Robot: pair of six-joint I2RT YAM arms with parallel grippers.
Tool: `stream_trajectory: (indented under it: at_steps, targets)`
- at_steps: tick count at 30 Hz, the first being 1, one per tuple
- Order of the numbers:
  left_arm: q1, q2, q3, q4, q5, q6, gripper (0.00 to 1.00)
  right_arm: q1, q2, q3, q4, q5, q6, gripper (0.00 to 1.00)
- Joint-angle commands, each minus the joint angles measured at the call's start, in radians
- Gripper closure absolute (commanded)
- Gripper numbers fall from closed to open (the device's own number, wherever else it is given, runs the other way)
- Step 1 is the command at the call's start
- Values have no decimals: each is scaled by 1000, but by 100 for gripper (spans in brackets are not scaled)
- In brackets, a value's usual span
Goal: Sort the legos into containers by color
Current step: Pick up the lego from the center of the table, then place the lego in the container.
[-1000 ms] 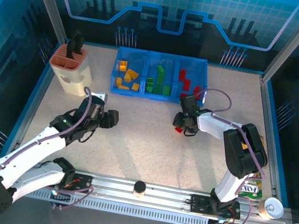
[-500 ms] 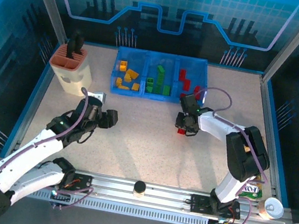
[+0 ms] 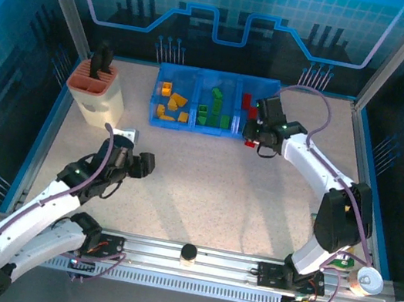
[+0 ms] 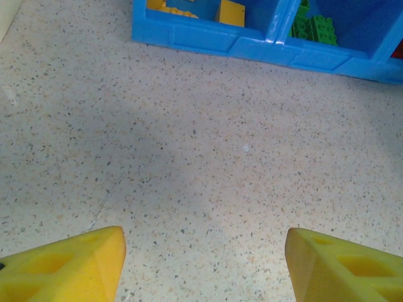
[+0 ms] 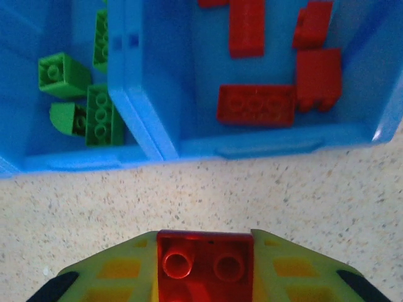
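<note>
The containers (image 3: 219, 73) are three joined blue bins at the back of the table. The left bin holds yellow legos (image 3: 171, 106), the middle one green legos (image 3: 213, 110), the right one red legos (image 3: 250, 109). My right gripper (image 3: 254, 137) hovers just in front of the right bin, shut on a red lego (image 5: 204, 267) held stud side up. From the right wrist I look down at the red legos (image 5: 255, 104) and green legos (image 5: 97, 113) in their bins. My left gripper (image 3: 140, 162) stands open and empty over bare table, its yellow fingers (image 4: 75, 264) wide apart.
A beige holder with a terracotta top (image 3: 96, 93) stands at the back left. A snack packet (image 3: 340, 257) and a white cup (image 3: 367, 280) lie by the right arm's base. A black knob (image 3: 189, 253) sits on the front rail.
My right gripper closed on the red lego on the table and carried it back toward the right bin. The left arm drew slightly toward the near left, still open.
</note>
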Motion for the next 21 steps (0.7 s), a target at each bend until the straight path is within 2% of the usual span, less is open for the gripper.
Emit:
stream_trajectory:
  at_steps: [1,3,12,17,21]
  targets:
    - [-6,-25,-19,-30,-13,-34,32,-64,78,108,-22,-55,-32,72]
    - [-10,-35,-23,-39,-10,-48,32,-92,166,218,-52,-101,-46,72]
    - [-25,-110,-37,-91,-13,-79,32,-118,503,693,-244,-50,-86,71]
    - [-26,-127,-39,-102,-8,-86,32,-120,600,839,-300,-37,-77,68]
    - [-28,-127,-35,-101,-7,-88,32,-119,639,880,-321,-36,-73,65]
